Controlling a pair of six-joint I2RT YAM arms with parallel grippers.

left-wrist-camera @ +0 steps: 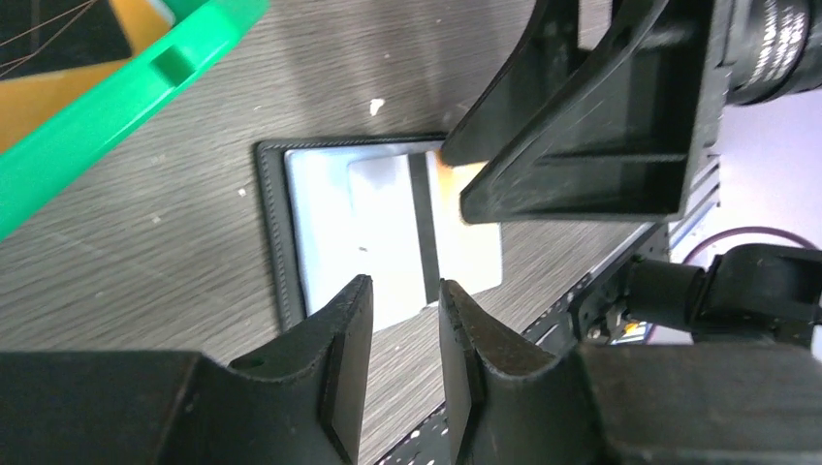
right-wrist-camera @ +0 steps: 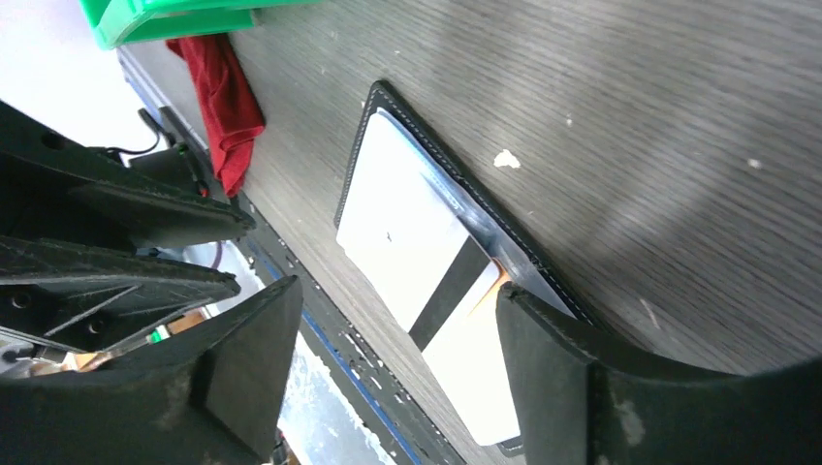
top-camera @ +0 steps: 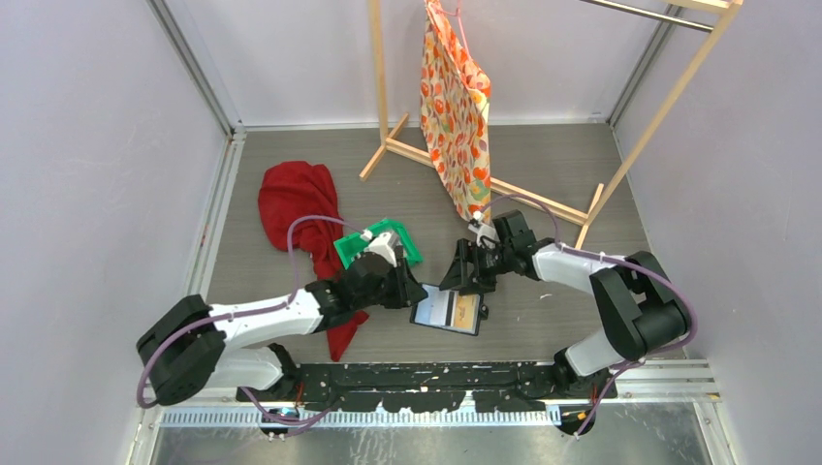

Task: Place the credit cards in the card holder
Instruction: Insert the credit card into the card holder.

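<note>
The black card holder [top-camera: 421, 312] lies open on the table between my two grippers, its pale lining up. A whitish credit card [left-wrist-camera: 388, 232] with a dark stripe lies flat on the lining, one corner sticking out past the holder's rim [left-wrist-camera: 274, 242]. An orange card edge [right-wrist-camera: 496, 283] peeks out beneath it. My left gripper [left-wrist-camera: 405, 288] hovers at the holder's left end, its fingers slightly apart and holding nothing. My right gripper [right-wrist-camera: 393, 305] stands wide open over the right end, one finger next to the orange edge.
A green tray [top-camera: 380, 244] sits just behind the left gripper, beside a red cloth [top-camera: 300, 208]. A wooden rack [top-camera: 388, 145] with a patterned fabric [top-camera: 456, 107] stands at the back. The arms' black base rail [top-camera: 436, 373] runs close along the holder's near side.
</note>
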